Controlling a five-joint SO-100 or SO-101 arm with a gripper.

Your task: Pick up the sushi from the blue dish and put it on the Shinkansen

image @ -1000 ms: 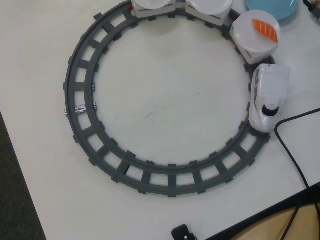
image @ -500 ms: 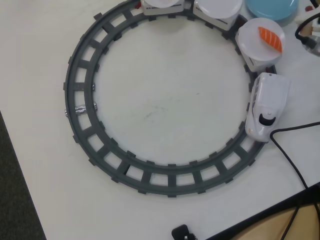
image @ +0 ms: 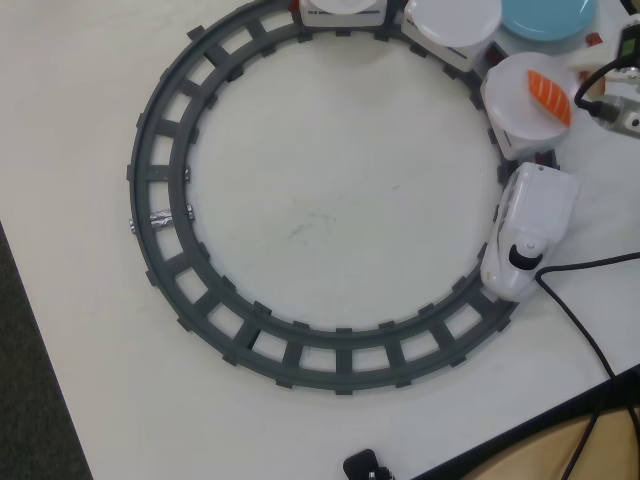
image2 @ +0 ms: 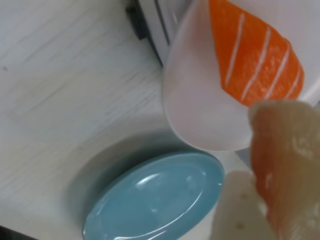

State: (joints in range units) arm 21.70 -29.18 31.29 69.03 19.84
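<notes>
In the overhead view, the sushi [image: 549,94], a wedge of orange salmon with pale stripes, lay on a round white plate [image: 520,108] carried by the train [image: 527,232] on the dark grey ring of track [image: 165,200]. The pincer [image: 603,105] came in from the right edge, just beside that plate, its tip close to the sushi; most of it was cut off by the frame, so I could not tell how wide it stood or whether it touched anything. The blue dish [image: 545,18] sat just behind the pincer's reach, at the top edge, with another white plate [image: 452,22] beside it. The train's nose was smooth, glossy white plastic, rounded, with a black cable [image: 585,330] trailing past it over the white table [image: 320,220].

In the wrist view, the pincer [image2: 265,200] showed as a blurred, pale finger at the lower right, with another piece of sushi, blurred and orange-tinted, held at it. The salmon wedge lay just above them on the matte white plate [image2: 195,105], apart from the fingers as far as I could see. The blue dish [image2: 155,200], glossy and shallow, sat to the lower left of the pincer, on the faintly grained white table [image2: 60,75].
</notes>
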